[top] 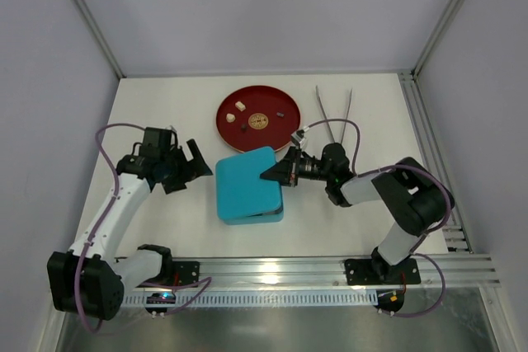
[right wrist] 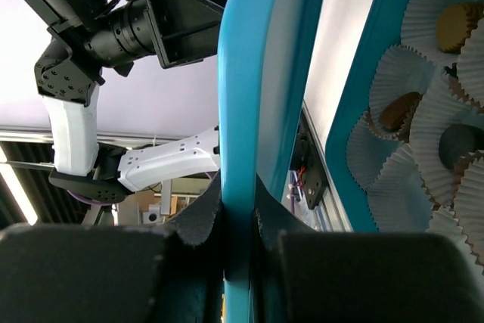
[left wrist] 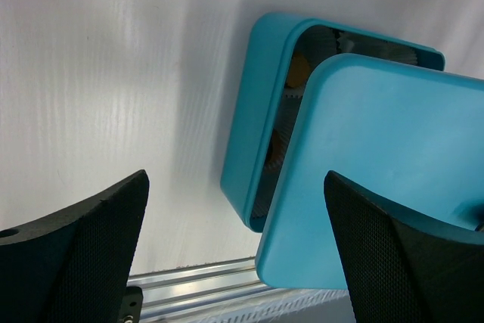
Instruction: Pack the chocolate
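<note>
- The right gripper (right wrist: 238,225) is clamped on the edge of the teal lid (top: 243,177), which lies askew over the teal box (left wrist: 246,149).
- The left gripper (top: 198,162) is spread wide and holds nothing, just left of the box.
- Some chocolate (top: 240,105) lies loose on the red plate (top: 272,100) behind the box.
- Other pieces sit in crinkled paper cups (right wrist: 393,179) inside the box.
- Metal tongs (top: 325,113) lie right of the plate.

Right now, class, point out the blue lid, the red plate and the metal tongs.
blue lid (top: 244,180): top view, middle of its upper face.
red plate (top: 266,98): top view, bare patch near far rim.
metal tongs (top: 325,113): top view, midway along left leg.
</note>
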{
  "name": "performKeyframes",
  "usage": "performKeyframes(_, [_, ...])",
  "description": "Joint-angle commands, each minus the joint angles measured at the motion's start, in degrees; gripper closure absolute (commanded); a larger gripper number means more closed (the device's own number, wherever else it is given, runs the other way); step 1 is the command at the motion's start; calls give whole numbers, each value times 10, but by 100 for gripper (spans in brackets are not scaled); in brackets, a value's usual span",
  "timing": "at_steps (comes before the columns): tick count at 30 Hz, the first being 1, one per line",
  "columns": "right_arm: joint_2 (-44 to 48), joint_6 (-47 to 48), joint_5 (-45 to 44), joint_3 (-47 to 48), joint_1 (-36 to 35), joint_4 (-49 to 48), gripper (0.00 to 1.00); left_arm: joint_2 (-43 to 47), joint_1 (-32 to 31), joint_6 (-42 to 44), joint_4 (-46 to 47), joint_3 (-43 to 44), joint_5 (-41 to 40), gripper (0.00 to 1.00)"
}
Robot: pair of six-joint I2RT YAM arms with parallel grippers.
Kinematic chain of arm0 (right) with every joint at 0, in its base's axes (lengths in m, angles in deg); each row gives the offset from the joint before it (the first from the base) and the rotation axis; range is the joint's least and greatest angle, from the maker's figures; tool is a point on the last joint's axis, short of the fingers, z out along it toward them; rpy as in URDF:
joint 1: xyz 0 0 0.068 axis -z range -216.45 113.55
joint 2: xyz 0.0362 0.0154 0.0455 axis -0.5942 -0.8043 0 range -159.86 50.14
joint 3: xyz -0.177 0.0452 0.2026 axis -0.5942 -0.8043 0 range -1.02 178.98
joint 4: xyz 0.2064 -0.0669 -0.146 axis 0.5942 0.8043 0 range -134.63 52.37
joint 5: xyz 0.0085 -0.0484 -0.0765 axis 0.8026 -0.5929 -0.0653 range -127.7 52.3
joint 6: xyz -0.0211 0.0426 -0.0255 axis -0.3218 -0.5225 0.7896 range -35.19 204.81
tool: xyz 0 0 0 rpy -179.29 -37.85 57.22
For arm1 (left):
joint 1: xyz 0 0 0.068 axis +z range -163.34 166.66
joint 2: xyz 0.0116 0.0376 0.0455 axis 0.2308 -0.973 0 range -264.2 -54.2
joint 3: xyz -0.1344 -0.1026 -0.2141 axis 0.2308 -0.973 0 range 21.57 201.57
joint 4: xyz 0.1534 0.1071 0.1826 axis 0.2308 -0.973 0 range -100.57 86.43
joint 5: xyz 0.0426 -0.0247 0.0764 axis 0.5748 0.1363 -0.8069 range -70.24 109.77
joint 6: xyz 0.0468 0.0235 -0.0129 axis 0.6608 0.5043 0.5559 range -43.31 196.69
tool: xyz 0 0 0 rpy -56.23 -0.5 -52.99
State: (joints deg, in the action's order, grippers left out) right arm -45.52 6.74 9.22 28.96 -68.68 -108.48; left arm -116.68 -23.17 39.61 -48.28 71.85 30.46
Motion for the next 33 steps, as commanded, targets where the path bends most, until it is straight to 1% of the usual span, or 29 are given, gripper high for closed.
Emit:
performKeyframes(1, [-22, -18, 13, -2, 8, -117, 96, 5, -8, -2, 32, -6, 2, 5])
performKeyframes(4, [-64, -56, 19, -2, 12, -185, 96, 7, -13, -4, 38, -13, 3, 5])
performKeyframes(6, [-77, -61, 18, -4, 14, -205, 96, 7, -18, -5, 45, -17, 2, 5])
performKeyframes(16, [-94, -34, 17, -10, 31, -184, 96, 0, -41, -12, 61, -24, -7, 5])
performKeyframes(21, [-88, -32, 17, -9, 31, -200, 96, -1, -51, -13, 64, -23, -13, 6])
performKeyframes(23, [-81, -24, 14, -7, 31, -188, 96, -4, -53, -13, 64, -21, -14, 5])
performKeyframes(24, [-74, -9, 14, -4, 31, -164, 96, -5, -54, -13, 65, -21, -13, 5])
performKeyframes(29, [-59, 23, 12, 1, 31, -116, 96, -6, -58, -15, 66, -22, -17, 5])
performKeyframes(33, [-50, 56, 5, 0, 31, -56, 96, -9, -62, -16, 67, -24, -19, 6])
